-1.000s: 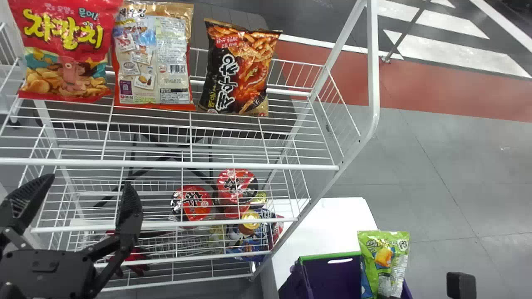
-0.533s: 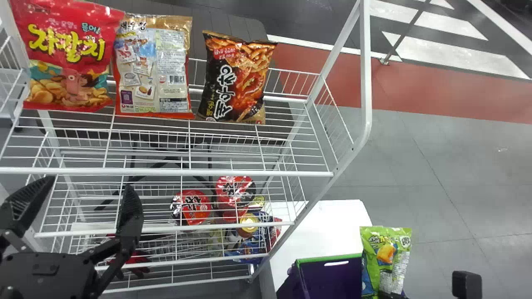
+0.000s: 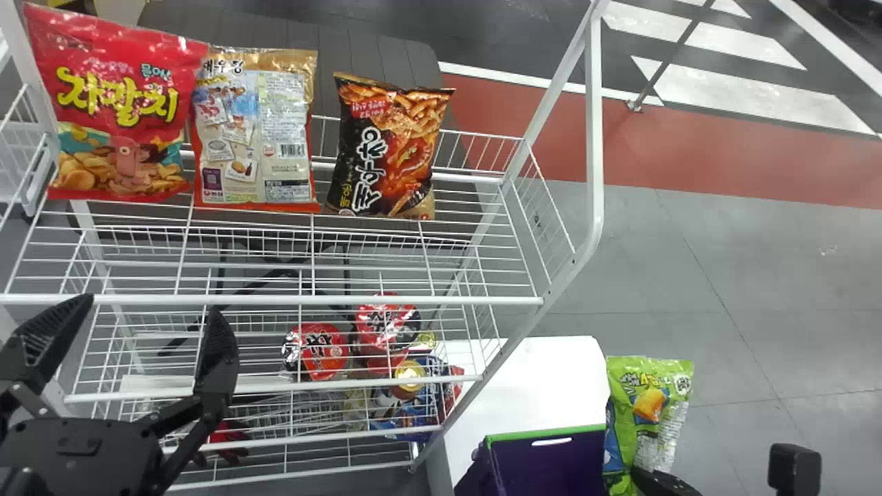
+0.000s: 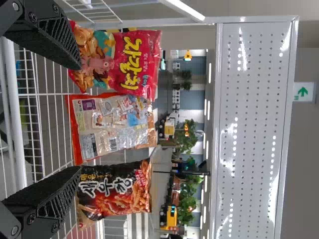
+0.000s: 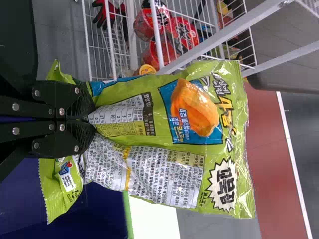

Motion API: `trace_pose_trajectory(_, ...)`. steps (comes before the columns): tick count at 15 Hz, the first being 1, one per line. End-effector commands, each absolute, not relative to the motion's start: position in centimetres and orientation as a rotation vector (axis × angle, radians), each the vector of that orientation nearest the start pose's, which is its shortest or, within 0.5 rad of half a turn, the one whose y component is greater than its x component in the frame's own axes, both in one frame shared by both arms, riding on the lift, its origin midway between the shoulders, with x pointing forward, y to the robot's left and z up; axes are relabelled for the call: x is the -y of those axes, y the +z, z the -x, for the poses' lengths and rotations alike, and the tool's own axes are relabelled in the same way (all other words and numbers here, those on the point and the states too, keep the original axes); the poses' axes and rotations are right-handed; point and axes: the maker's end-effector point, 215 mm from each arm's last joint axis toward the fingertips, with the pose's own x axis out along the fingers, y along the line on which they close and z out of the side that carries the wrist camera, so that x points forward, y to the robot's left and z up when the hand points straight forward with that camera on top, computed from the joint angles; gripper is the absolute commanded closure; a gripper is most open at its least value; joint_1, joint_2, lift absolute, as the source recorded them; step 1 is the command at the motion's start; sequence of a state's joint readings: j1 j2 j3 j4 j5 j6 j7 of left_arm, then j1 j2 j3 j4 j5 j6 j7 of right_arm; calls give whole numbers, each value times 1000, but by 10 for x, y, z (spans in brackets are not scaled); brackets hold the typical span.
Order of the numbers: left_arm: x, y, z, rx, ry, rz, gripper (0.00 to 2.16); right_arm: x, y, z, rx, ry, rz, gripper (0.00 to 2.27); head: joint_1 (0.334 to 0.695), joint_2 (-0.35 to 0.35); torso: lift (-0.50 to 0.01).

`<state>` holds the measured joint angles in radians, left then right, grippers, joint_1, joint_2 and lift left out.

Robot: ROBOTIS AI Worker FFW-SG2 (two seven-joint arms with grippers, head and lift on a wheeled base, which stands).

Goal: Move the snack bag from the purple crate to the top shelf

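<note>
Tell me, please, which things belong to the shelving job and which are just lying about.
Job: green snack bag, right gripper pinching it, purple crate, top shelf.
Lying about: red snack bag, beige snack bag, black snack bag, red noodle cups, red-and-black glove.

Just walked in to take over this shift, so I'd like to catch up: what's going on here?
A robot is moving a snack bag to the top shelf. Its right hand grips the green snack bag near one end, at the purple crate; whether the bag is fully clear of the crate I can't tell. It isn't on the top shelf yet, where three other bags stand. The left hand is open and empty in front of the rack.
</note>
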<state>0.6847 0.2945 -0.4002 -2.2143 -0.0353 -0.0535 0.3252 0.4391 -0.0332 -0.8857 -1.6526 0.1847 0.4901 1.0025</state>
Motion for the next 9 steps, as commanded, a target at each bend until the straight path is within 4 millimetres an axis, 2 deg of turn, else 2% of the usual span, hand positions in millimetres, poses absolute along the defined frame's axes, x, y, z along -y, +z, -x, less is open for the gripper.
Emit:
trace_pose_trajectory(1, -103, -327, -354, -39, -168, -16, 103, 513, -560, -212, -809, 16, -197, 2246, 695, -350, 8)
trace_pose_trajectory(5, -103, -329, -354, -45, -168, -19, 103, 506, -546, -215, -773, 29, -233, 2246, 695, -350, 10)
trace_pose_trajectory(7, -103, -331, -354, -49, -168, -22, 103, 505, -504, -225, -694, 81, -235, 2246, 695, -350, 0)
trace_pose_trajectory(9, -103, -334, -354, -58, -167, -26, 103, 503, -449, -237, -617, 124, -206, 2246, 695, -350, 0)
